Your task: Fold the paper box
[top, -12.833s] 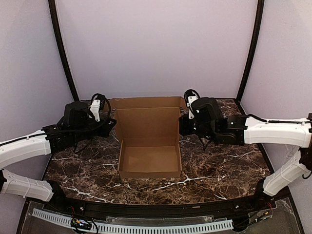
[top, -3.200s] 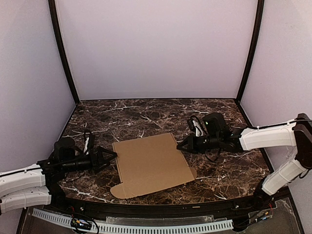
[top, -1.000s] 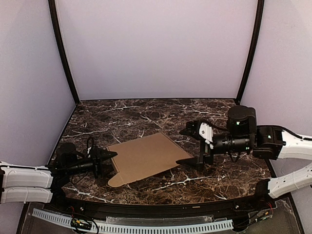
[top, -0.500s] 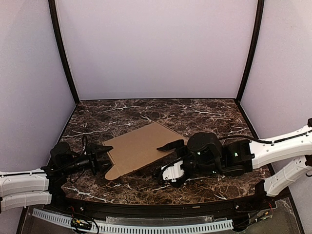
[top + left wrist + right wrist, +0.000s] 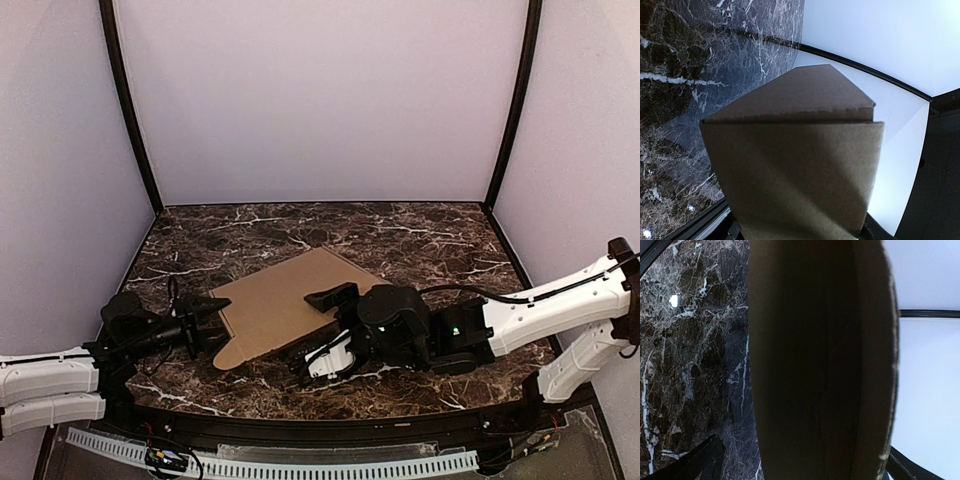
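paper box [image 5: 275, 305]: flat brown carton, skewed above the marble table [image 5: 420, 240], held up off the surface by the left gripper.
left gripper [image 5: 212, 320]: at the box's left edge, jaws part-spread, pinching it across its thickness.
right gripper [image 5: 303, 333]: at the box's near-right edge, jaws spread wide, one above and one below; contact unclear.
obstruction: cardboard fills both wrist views.
surroundings: pale walls [image 5: 320, 100] behind the box.
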Controlling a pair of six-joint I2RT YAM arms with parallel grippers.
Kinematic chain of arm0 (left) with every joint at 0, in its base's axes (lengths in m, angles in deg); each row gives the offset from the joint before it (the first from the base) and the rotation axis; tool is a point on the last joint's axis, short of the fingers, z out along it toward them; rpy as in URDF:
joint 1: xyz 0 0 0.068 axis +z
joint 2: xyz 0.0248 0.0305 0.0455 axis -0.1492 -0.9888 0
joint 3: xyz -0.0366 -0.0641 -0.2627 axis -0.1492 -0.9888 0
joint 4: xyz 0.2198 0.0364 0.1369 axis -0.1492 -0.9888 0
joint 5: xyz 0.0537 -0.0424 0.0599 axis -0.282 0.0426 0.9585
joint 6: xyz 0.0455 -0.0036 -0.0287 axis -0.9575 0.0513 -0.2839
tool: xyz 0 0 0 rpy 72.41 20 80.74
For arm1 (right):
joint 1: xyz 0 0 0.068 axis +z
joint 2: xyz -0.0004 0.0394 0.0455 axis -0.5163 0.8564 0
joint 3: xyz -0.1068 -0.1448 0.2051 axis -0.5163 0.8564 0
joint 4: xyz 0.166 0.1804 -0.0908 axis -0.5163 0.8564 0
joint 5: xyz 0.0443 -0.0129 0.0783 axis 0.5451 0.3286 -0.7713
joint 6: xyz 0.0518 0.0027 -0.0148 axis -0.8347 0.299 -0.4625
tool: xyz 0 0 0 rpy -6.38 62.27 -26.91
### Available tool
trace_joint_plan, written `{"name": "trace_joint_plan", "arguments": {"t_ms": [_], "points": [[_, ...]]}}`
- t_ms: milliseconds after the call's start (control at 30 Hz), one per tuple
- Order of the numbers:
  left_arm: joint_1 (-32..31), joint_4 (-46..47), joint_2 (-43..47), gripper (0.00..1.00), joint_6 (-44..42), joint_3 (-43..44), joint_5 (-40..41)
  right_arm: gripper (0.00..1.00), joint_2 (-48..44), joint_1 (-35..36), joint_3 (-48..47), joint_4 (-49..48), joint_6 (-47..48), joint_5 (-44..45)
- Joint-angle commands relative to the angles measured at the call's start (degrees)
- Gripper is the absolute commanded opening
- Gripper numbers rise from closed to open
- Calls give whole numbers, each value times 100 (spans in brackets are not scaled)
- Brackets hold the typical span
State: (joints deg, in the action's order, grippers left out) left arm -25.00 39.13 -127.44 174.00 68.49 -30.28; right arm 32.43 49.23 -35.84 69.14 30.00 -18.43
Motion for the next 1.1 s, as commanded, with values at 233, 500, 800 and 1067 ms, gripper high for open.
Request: {"name": "trace_joint_plan", "arguments": {"t_ms": [233,500,800,1067], "points": [[27,107,163,1,-68,-395,-176,81,261,72,-271,-349,423,539],[25,-144,381,1,-128,-359,-143,54,263,77,-285,-308,408,570],[27,-209,437,2,-166,-356,-133,43,252,82,-328,-191,351,560],[32,-144,332,1,-196,-283,-158,82,191,88,-284,-113,164,450]]}}
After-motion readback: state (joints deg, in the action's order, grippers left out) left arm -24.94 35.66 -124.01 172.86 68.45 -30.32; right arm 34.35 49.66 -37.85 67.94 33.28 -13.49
